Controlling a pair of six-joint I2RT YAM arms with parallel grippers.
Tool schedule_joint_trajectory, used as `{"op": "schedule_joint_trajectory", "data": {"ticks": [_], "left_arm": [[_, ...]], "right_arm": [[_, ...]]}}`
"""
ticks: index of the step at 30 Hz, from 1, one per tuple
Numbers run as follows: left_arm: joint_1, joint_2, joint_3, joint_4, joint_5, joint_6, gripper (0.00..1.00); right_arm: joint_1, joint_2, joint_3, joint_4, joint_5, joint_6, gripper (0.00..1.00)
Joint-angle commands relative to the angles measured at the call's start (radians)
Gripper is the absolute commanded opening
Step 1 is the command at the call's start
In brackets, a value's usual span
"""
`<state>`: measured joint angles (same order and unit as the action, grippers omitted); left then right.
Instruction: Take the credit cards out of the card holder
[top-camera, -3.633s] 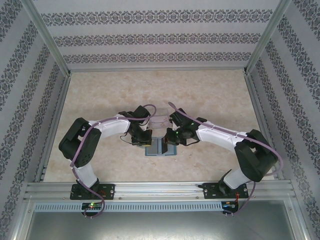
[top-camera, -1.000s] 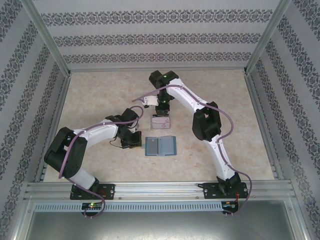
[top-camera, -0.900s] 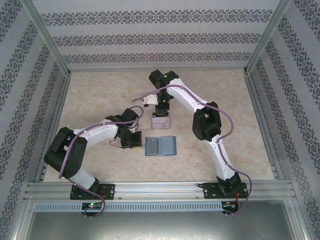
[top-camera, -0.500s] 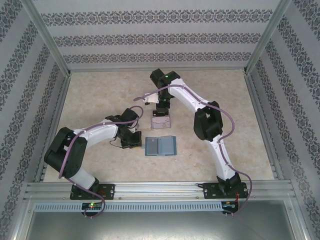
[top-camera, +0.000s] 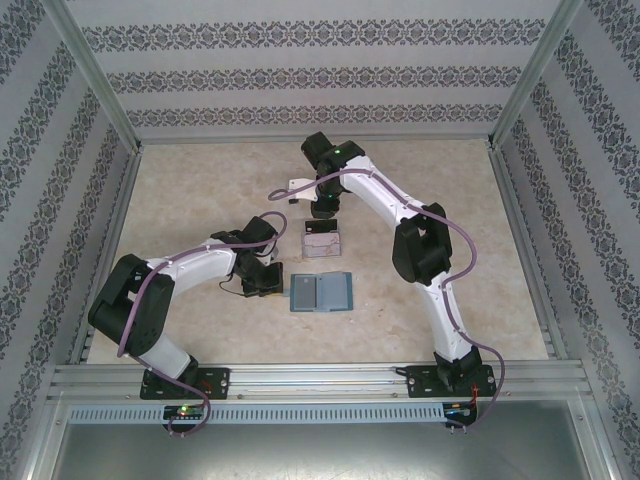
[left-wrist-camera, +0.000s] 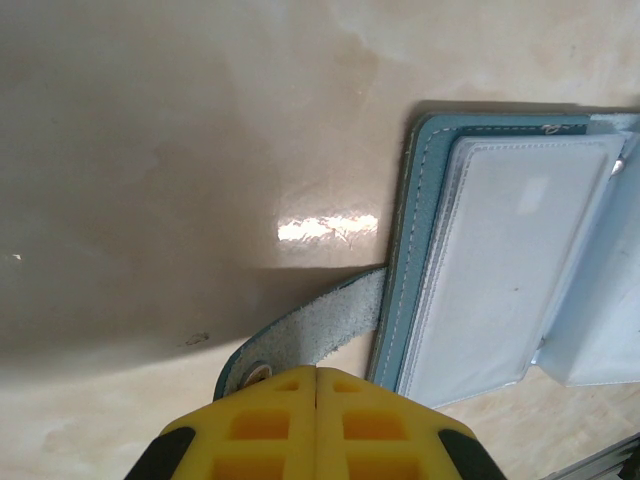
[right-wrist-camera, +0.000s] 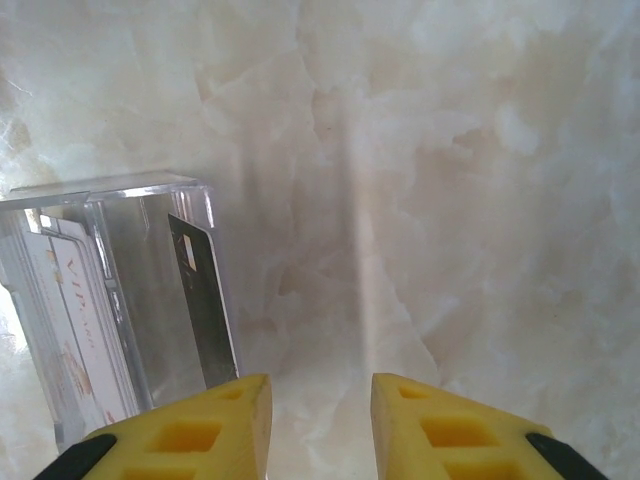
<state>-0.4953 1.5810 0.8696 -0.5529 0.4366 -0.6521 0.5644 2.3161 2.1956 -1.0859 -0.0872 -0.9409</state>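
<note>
The card holder (top-camera: 320, 292) lies opened flat on the worktop (top-camera: 200, 190), a little below the middle of the top view. Just above it in that frame stands a clear box (top-camera: 322, 241). In the right wrist view we see the credit cards (right-wrist-camera: 85, 330) upright inside that box at the left of the frame, at least two of them.

We judge the task well along, since cards are out and boxed. The plastic sleeves (left-wrist-camera: 500, 260) facing the left wrist camera look pale, and we cannot tell whether a card remains in them, so checking them is what is left.

The left gripper (left-wrist-camera: 316, 385) is pressed together at the bottom of its frame, with the strap tab (left-wrist-camera: 320, 325) running up to its tips. We cannot tell whether it pinches the tab or only pins it down. The right gripper (right-wrist-camera: 320, 400) is spread with nothing between its fingers, over bare worktop beside the box.

For room, the box and holder sit near each other, so the gap between them is tight. To the upper left and the right of the top view the worktop is bare. The patterned walls (top-camera: 60, 150) and the metal rail (top-camera: 320, 378) at the bottom are well apart from both.
</note>
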Motion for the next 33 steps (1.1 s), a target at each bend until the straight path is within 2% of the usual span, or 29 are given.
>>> {"op": "schedule_joint_trajectory", "data": {"ticks": [1,17,23,28,33], "left_arm": [[0.010,-0.003,0.007,-0.013,0.002,0.003,0.00],[0.010,-0.009,0.001,-0.009,0.002,0.000,0.00],[0.011,-0.005,0.014,-0.004,0.005,0.006,0.00],[0.011,0.002,0.034,0.013,0.018,0.012,0.00],[0.010,0.020,0.046,0.045,0.044,0.012,0.00]], "right_arm": [[-0.005,0.027,-0.017,-0.003,0.008,0.016,0.33],[0.003,0.016,-0.032,-0.021,-0.028,0.009,0.33],[0.002,-0.056,-0.080,0.039,-0.048,0.045,0.33],[-0.002,-0.142,-0.170,0.131,-0.043,0.157,0.33],[-0.008,-0.243,-0.293,0.230,-0.091,0.407,0.32]]}}
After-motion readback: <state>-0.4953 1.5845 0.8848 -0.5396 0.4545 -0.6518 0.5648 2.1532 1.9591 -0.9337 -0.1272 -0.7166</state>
